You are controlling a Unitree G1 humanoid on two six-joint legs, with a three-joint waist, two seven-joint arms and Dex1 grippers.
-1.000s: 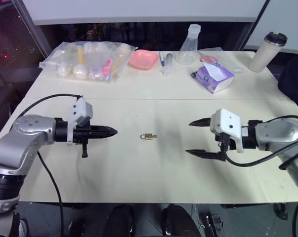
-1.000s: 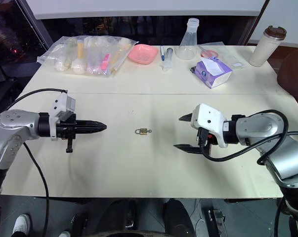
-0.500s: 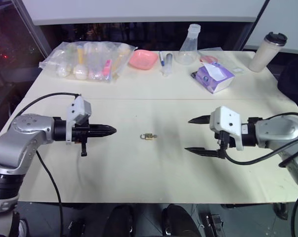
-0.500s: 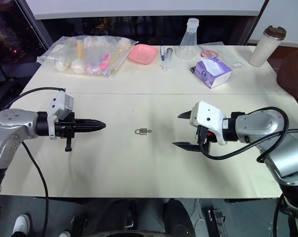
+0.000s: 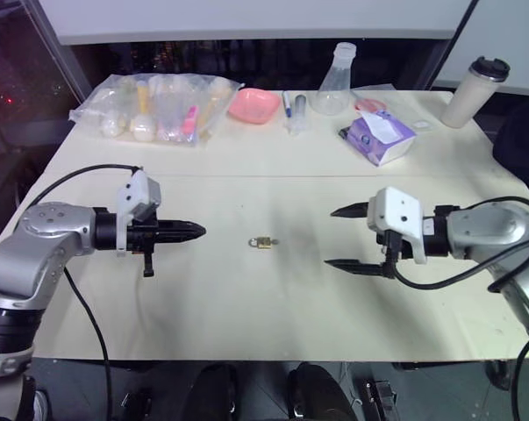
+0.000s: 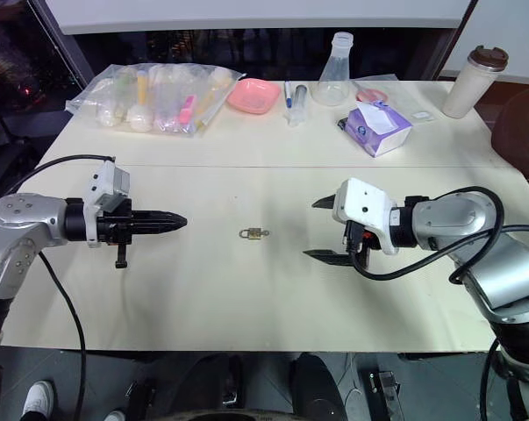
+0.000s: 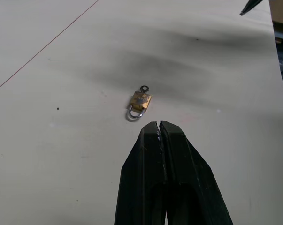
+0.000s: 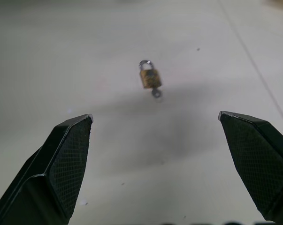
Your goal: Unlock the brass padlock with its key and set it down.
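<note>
Since a second ago the right gripper (image 5: pixel 338 237) has edged slightly toward the centre of the pale beige surface (image 5: pixel 246 307), its black fingers spread wide. The left gripper (image 5: pixel 199 231) hovers unmoved, fingers clenched on nothing. Between them lies the tiny golden-yellow brass padlock (image 5: pixel 262 242), the thin silvery key (image 7: pixel 144 88) in its base.

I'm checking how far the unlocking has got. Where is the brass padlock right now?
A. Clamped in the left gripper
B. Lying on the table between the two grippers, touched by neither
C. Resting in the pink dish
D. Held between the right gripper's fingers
B: the brass padlock lies on the table, apart from the shut left gripper and the open right gripper.
</note>
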